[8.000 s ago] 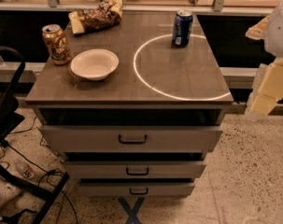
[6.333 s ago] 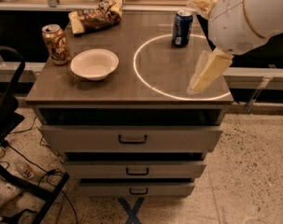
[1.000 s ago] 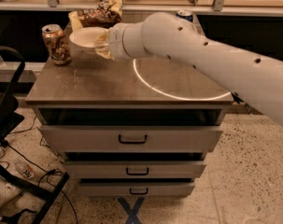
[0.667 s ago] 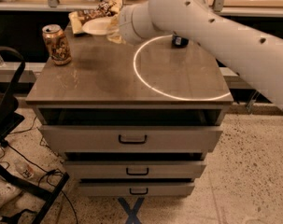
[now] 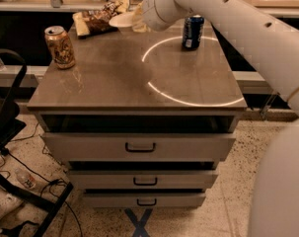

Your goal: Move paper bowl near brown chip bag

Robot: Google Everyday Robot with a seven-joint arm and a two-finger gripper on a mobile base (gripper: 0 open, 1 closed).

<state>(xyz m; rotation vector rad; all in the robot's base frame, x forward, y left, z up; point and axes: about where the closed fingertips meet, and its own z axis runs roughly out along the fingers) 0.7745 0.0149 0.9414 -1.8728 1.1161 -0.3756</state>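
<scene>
The gripper holds the paper bowl by its rim at the tabletop's back. The brown chip bag lies just beyond the bowl from the gripper

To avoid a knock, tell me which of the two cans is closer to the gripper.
The blue can, at the back right. The gripper is at the paper bowl, by the brown chip bag; the tan can stands farther off, left.
</scene>
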